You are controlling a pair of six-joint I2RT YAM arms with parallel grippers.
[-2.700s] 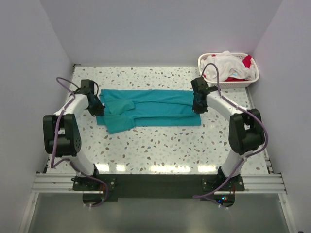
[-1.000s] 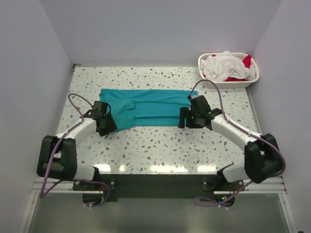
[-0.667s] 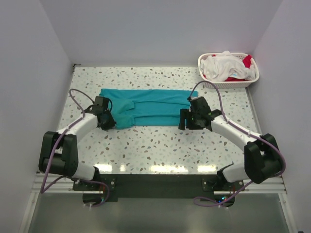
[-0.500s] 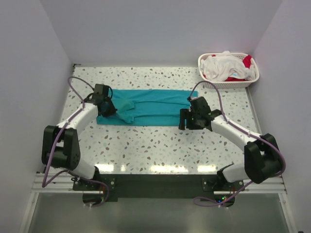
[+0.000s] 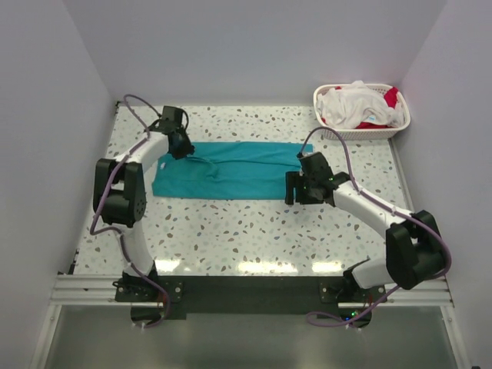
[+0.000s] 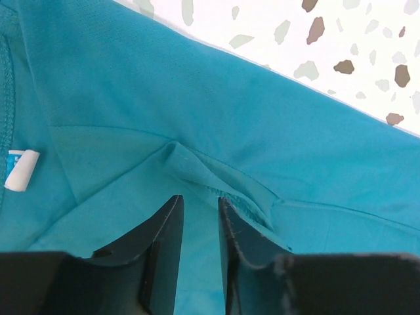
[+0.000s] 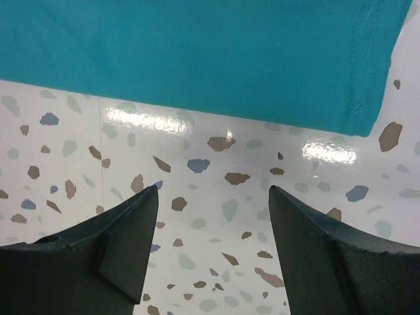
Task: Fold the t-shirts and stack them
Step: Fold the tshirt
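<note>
Terrazzo table (image 5: 254, 231), white walls (image 5: 254, 46); left fingers (image 6: 163, 243) barely apart, right fingers (image 7: 125, 243) wide, seemingly empty.

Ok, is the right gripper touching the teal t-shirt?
Apart. The right wrist view shows bare speckled table between the right gripper and the edge of the teal t-shirt.

the teal shirt (image 5: 227, 171) lies flat, so nothing blocks a pass over it. bare table (image 5: 246, 231) runs from its near edge to the arm bases. the full basket (image 5: 369, 133) takes the far right corner by the wall. the left gripper (image 5: 181, 150) sits low at the shirt's far left corner, and the right gripper (image 5: 290, 188) by its near right corner.
</note>
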